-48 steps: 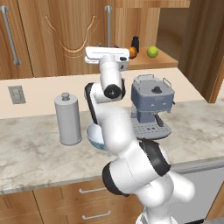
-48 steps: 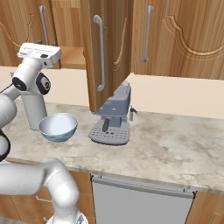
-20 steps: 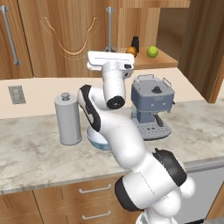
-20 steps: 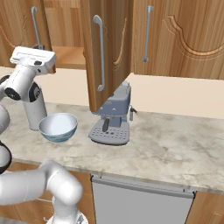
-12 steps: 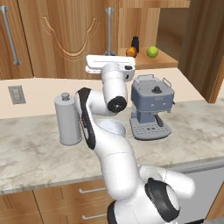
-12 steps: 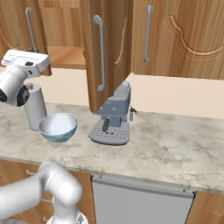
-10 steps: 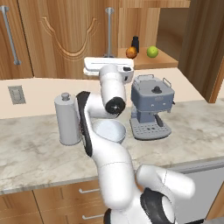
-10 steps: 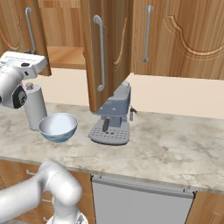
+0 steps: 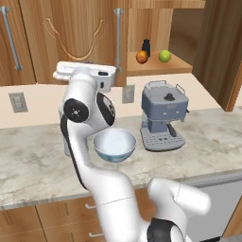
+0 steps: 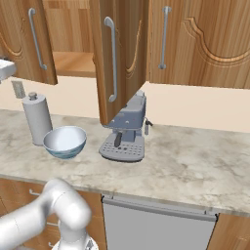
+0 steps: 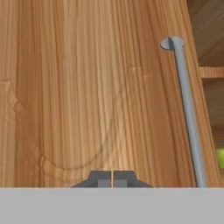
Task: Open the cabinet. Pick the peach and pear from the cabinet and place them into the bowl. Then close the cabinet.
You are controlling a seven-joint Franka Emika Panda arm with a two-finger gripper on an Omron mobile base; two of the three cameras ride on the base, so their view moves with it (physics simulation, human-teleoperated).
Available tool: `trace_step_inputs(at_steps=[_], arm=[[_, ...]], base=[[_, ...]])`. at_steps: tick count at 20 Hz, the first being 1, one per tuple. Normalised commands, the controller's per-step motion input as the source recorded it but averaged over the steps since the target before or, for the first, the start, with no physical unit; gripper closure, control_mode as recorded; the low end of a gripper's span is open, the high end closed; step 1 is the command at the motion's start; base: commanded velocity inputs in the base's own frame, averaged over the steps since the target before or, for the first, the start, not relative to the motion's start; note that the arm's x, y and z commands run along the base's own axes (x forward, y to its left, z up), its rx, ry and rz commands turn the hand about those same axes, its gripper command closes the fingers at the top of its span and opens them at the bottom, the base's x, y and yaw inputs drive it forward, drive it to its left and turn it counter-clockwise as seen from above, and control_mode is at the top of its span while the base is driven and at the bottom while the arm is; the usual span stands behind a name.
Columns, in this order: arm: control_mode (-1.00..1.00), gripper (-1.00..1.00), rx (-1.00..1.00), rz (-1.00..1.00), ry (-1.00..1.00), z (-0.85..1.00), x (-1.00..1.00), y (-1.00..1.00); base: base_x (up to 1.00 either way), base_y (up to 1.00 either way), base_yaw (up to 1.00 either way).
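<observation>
surroundings: grey espresso machine (image 9: 163,116) and tall grey lidded canister (image 10: 37,118) stand on the marble worktop (image 10: 195,166); small dark bottle (image 9: 146,47) on the shelf beside the fruit
cabinet: brown wooden carved-groove cabinet (image 9: 75,38), right door swung open, left door partly open
obstruction: white arm covers most of the canister in left base view
hidden: pear mostly cut off in hand view, right of the silver bar handle (image 11: 186,109)
tool: tool (image 11: 112,178) clenched, empty, facing the left door panel
fruit: red-orange peach (image 9: 142,56) and yellow-green pear (image 9: 164,56) on the open shelf, right of the tool
bowl: glossy pale blue bowl (image 9: 115,145) on worktop, below the tool
</observation>
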Motion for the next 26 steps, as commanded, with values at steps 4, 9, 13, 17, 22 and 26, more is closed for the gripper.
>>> trace_step_inputs(at_steps=[4, 9, 13, 17, 22, 26], arm=[[-1.00, -1.00, 0.23, 0.01, 0.02, 0.41, -0.88, -0.97], [-1.00, -1.00, 0.26, 0.05, 0.00, 0.21, -0.68, -1.00], [-1.00, -1.00, 0.13, 0.23, 0.00, -0.05, 0.00, -0.99], [-1.00, -1.00, 0.06, 0.32, -0.01, -0.06, 0.03, -0.95], [-1.00, -1.00, 0.13, 0.29, -0.07, -0.01, -0.06, -1.00], [-1.00, -1.00, 0.10, 0.25, 0.00, -0.16, 0.31, -0.64]], base=[[0.00, 0.00, 0.00], [0.00, 0.00, 0.00], [0.00, 0.00, 0.00], [0.00, 0.00, 0.00], [0.00, 0.00, 0.00], [0.00, 0.00, 0.00]])
